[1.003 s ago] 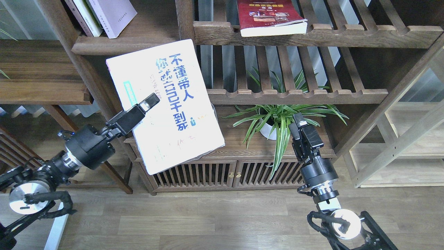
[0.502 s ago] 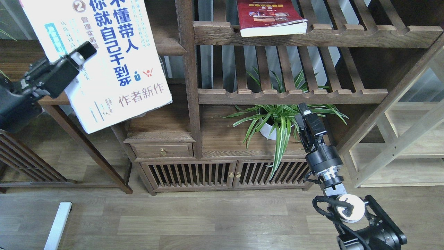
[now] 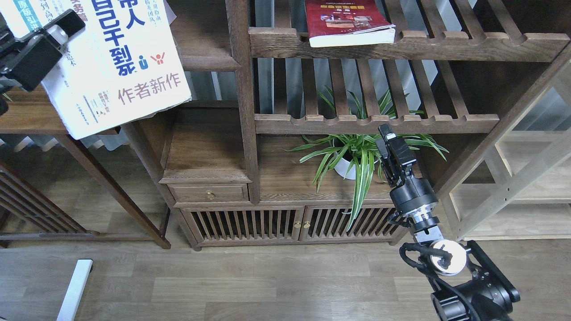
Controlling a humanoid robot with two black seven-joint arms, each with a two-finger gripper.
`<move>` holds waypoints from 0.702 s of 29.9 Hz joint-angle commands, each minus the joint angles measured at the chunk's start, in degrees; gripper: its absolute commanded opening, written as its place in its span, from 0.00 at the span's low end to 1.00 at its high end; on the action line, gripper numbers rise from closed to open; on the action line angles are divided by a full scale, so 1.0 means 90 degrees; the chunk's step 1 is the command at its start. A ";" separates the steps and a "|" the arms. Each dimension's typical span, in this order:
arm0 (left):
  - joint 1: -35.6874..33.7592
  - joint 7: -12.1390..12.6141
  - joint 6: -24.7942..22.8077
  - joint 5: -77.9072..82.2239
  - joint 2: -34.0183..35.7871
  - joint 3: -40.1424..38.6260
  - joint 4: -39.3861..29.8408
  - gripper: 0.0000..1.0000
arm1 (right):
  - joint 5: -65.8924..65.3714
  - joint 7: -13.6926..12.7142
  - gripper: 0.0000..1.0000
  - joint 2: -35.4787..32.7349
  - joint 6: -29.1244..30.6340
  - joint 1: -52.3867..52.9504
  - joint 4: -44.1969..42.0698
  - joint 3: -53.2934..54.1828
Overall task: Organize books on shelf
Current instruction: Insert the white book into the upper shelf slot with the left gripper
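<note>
Big white book [image 3: 111, 67] up in the top left corner, tilted, top part cut off by the frame, so only the lower blue characters readable. Left gripper [image 3: 62, 26] clamped on its left edge; only one finger [image 3: 67, 24] clear, the other hidden behind the cover, and most of that arm out of view. Book blocks most of the shelf [image 3: 205, 62] behind it, just a bit of dark plank and moulded edge poking out on the right. Can see just a sliver of a lavender book there.

Red book [image 3: 350, 22] lying flat on the slatted shelf [image 3: 401, 47] up top, far end cropped.

Right gripper [image 3: 386, 138] pointing up in front of the plant [image 3: 357, 154], seen dark and edge-on, so can't tell whether fingers apart or together. Holding nothing visible.

Walnut bookcase, small drawer [image 3: 209, 194], slatted cabinet doors [image 3: 294, 223] below, grey-brown wood floor [image 3: 267, 281]. Pale wood frame [image 3: 513, 187] at right, partly cut off.
</note>
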 commanded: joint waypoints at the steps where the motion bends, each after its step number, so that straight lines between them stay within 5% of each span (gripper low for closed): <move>1: -0.0175 0.0393 0.0000 -0.0010 -0.0158 -0.0251 0.0092 0.00 | 0.0000 0.0000 0.68 -0.0013 0.0000 0.0013 -0.0011 0.0008; 9: -0.0858 0.1243 0.0000 -0.0010 -0.0461 -0.0408 0.0141 0.00 | 0.0000 0.0000 0.69 -0.0013 0.0000 0.0032 -0.0050 0.0008; 21: -0.0898 0.1371 0.0000 -0.0029 -0.0374 -0.0505 0.0073 0.00 | 0.0029 0.0000 0.70 -0.0023 0.0000 0.0159 -0.0206 0.0028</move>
